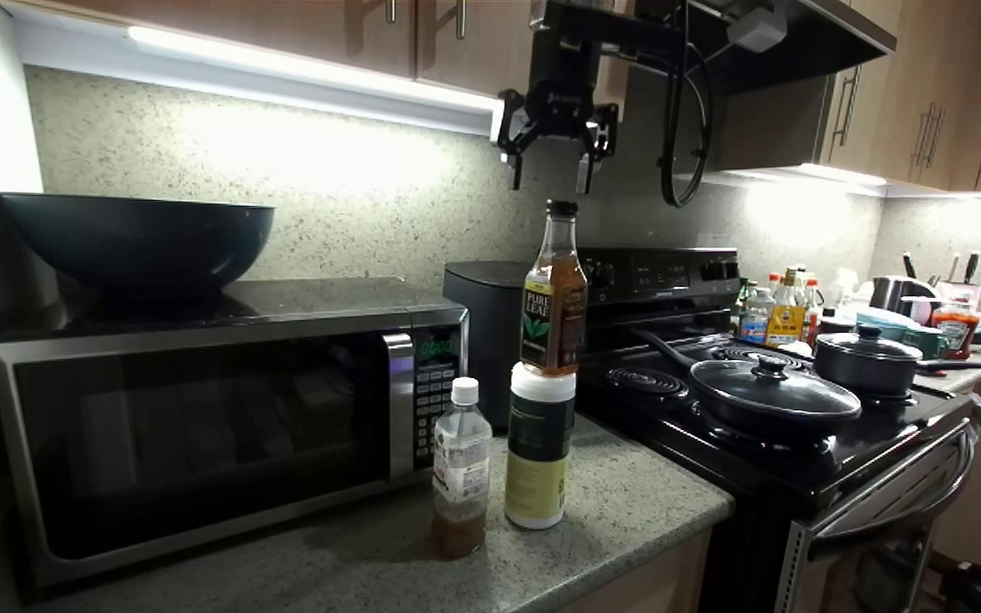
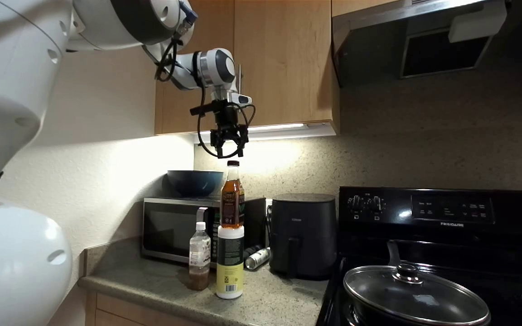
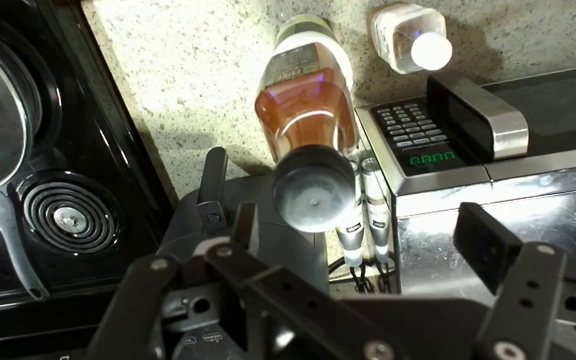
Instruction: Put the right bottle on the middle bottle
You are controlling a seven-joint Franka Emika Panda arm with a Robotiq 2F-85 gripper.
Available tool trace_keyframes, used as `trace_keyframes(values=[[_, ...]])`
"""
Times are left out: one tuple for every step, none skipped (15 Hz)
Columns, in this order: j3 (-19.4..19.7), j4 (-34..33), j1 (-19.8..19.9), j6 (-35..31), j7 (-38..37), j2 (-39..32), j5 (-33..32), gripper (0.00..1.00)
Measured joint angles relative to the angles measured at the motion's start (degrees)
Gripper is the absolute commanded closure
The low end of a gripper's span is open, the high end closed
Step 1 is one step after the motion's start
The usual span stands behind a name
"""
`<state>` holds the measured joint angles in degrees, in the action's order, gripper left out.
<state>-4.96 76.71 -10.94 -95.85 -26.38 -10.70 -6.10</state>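
arm [image 2: 102, 27], the only one here, reaches over the countertop [image 1: 627, 494], its gripper [image 1: 551, 179] pointing down with the fingers [image 1: 517, 174] well apart and nothing between them. straight below it the white-lidded jar [image 1: 539, 455] stands upright, and on the lid [image 1: 543, 389] rests the pure leaf bottle [image 1: 553, 315], upright too, its long axis rising toward the fingers. the black cap [image 1: 562, 209] sits just under them, with a gap showing in both exterior views; in the wrist view it shows nearer one finger than the other. the placing looks done, so the coming move probably turns on that vertical line: straight up and away, since a sideways nudge could topple the stack.

the electric range [image 2: 451, 246] reads "frigidaire". the microwave [image 1: 209, 417] glows with green digits [image 3: 432, 158], all zeros; its brand is too small to tell, as is that of the air fryer [image 2: 304, 240]. the jar's label [image 2: 230, 258], dark green over yellow, carries a barcode [image 2: 230, 288] and unreadable fine print. the clear plastic bottle [image 1: 461, 477] beside it has a blurred label. on the pure leaf bottle's dark label [image 1: 536, 319], those words stand in pale letters above a green leaf.
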Motion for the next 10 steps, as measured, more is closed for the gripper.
trace_keyframes(values=[[-0.1,-0.2,-0.5,-0.1,0.0,0.6,-1.0,0.0],[-0.2,-0.2,-1.1,-0.2,0.0,1.3,-2.1,0.0],[-0.3,-0.2,-1.7,-0.4,-0.1,2.1,-3.4,0.0],[-0.3,-0.2,-2.3,-0.6,-0.5,3.0,-4.5,0.0],[-0.4,-0.2,-2.9,-0.8,-1.3,3.9,-5.7,0.0],[-0.4,-0.2,-3.4,-1.2,-2.2,4.8,-6.9,0.0],[-0.5,-0.2,-3.9,-1.4,-2.8,5.5,-7.8,0.0],[-0.5,-0.1,-4.1,-1.4,-3.1,6.1,-8.1,0.0],[-0.5,-0.1,-4.2,-1.4,-3.2,6.3,-8.1,0.0],[-0.5,-0.1,-4.2,-1.4,-3.2,6.3,-8.1,0.0]])
